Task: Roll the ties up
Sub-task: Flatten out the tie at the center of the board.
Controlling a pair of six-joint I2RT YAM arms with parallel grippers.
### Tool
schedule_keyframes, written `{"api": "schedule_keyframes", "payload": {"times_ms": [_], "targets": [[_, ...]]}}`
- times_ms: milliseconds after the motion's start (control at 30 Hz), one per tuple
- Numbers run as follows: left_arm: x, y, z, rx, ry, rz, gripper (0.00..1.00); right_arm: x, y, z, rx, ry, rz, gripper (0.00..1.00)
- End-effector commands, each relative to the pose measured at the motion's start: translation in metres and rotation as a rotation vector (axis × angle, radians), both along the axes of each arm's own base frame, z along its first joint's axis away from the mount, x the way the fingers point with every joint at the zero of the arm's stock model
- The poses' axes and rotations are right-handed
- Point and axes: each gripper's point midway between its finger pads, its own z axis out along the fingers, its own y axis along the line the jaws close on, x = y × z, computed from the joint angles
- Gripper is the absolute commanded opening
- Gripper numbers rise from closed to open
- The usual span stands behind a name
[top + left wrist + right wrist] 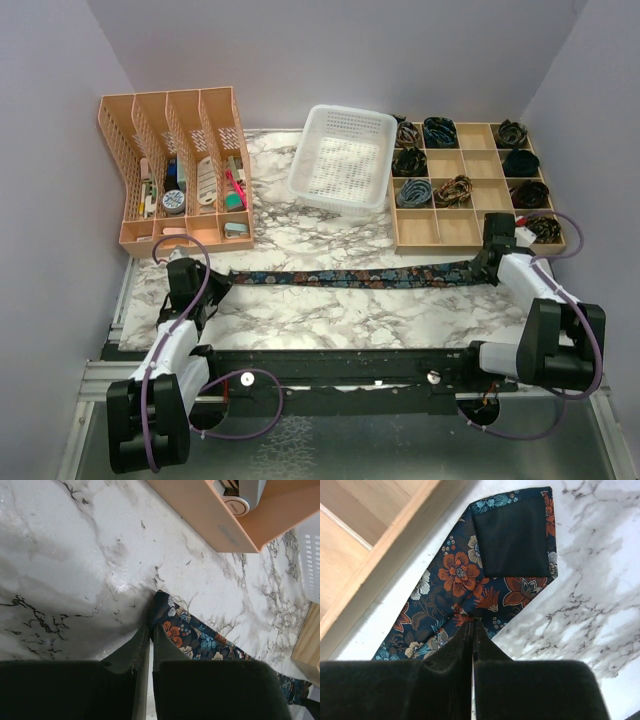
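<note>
Item: one tie (pixel 350 275), floral print on dark ground. It lies flat, stretched left to right across the marble table (pixel 300 310) (just in front of the wooden divided tray (pixel 437 228)).
Left gripper (pixel 150 628): clenched on the narrow tip.
Right gripper (pixel 471 622): clenched on the wide end, black lining patch showing.

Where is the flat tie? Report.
Top view: the tie lies stretched across the table, left tool at its narrow end, right tool at its wide end.
</note>
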Motion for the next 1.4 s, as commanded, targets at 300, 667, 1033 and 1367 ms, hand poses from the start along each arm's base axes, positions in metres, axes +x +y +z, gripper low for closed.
{"api": "schedule_keyframes", "payload": {"times_ms": [300, 667, 1033, 1367], "targets": [[-0.002, 0.012, 0.002, 0.038, 0.006, 0.059, 0.0, 0.017, -0.013, 0.003, -0.049, 0.003, -0.01, 0.06], [0.002, 0.01, 0.009, 0.019, 0.009, 0.053, 0.0, 0.032, 0.005, 0.025, 0.033, -0.034, 0.097, 0.62], [0.005, 0.007, 0.017, 0.016, -0.002, 0.034, 0.0, 0.071, 0.155, 0.118, 0.462, -0.533, 0.878, 0.81], [0.004, 0.006, 0.016, 0.016, 0.008, 0.023, 0.0, 0.006, 0.325, 0.074, 0.145, -0.567, 2.001, 0.84]]}}
